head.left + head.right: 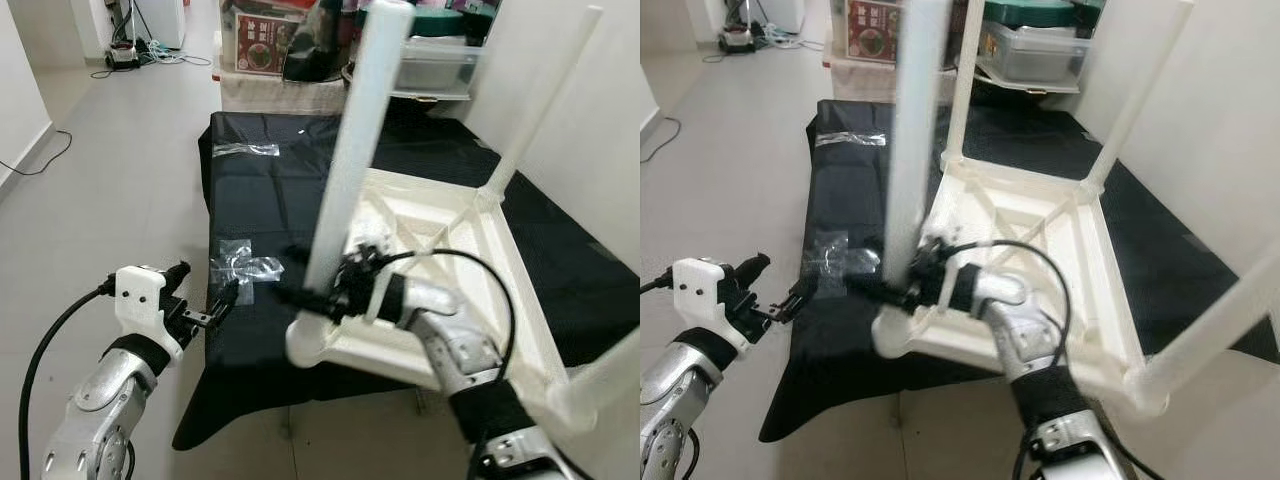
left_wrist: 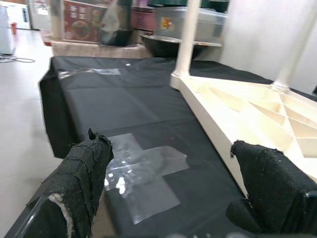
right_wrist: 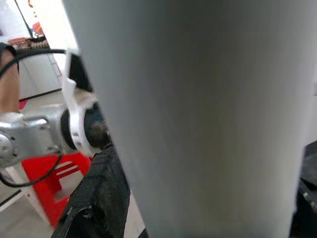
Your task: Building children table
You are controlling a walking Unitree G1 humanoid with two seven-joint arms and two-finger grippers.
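A white children's table [image 1: 500, 260] lies upside down on a black cloth [image 1: 260, 200], with its legs pointing up. My right gripper [image 1: 318, 297] is shut on the near-left leg [image 1: 350, 150], just above its base at the table's front corner. In the right wrist view the leg [image 3: 198, 114] stands between the fingers [image 3: 99, 198]. My left gripper [image 1: 225, 300] hovers open at the cloth's left edge, with nothing between its fingers [image 2: 84, 173]. It points at crossed strips of clear tape stuck flat on the cloth.
Another strip of clear tape lies farther back on the cloth. Boxes [image 1: 265, 40] and a plastic bin [image 1: 440, 60] stand behind. A white wall [image 1: 590, 120] runs along the right. Cables [image 1: 150, 55] lie on the grey floor at the far left.
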